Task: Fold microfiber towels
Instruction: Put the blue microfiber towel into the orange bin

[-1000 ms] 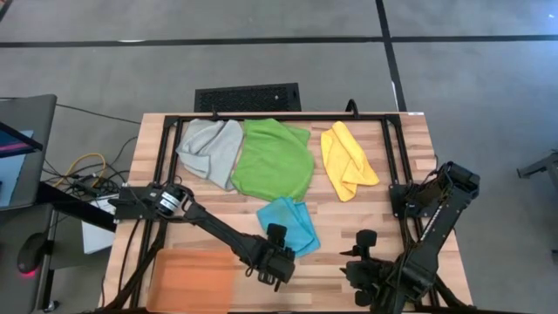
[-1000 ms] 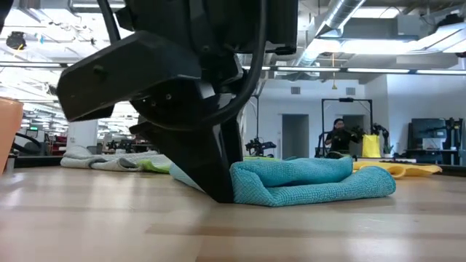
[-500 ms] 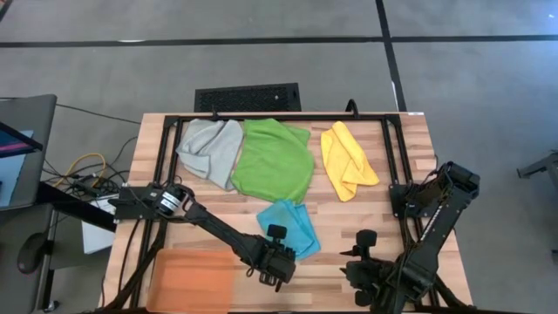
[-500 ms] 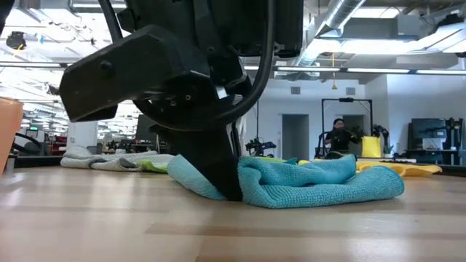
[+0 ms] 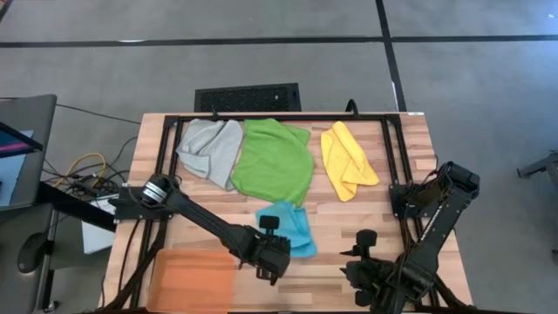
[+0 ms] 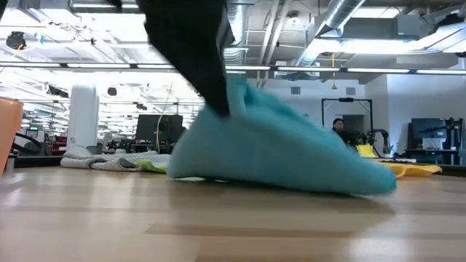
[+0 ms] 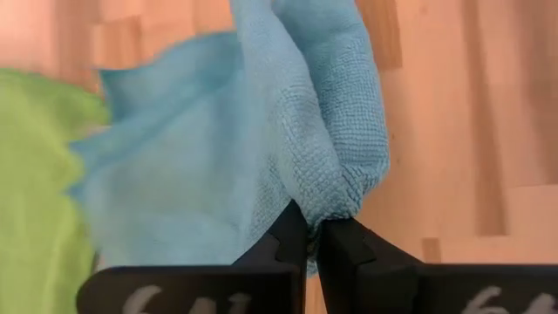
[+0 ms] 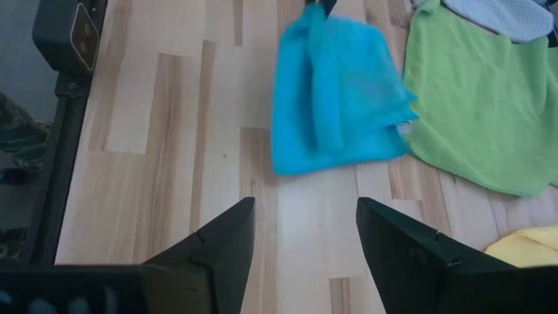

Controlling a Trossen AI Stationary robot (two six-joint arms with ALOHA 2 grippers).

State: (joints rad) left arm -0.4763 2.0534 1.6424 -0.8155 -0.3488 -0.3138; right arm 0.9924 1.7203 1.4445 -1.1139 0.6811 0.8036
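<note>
Two dark arms, black angular fingers [image 8: 218, 253]

Lighting is even and bright in all four views, from overhead. In the low view, ceiling strip lights glare white and the room behind is sharp, while the teal towel [image 6: 284, 149] and the dark left gripper [image 6: 207, 87] above it are smeared by motion blur. The wooden table [image 6: 233, 225] shows a soft sheen and only a faint shadow under the cloth. In the left wrist view the towel's weave is crisp near the fingers [image 7: 336, 249], softer farther off. The right wrist view shows the teal cloth slightly blurred.
</note>
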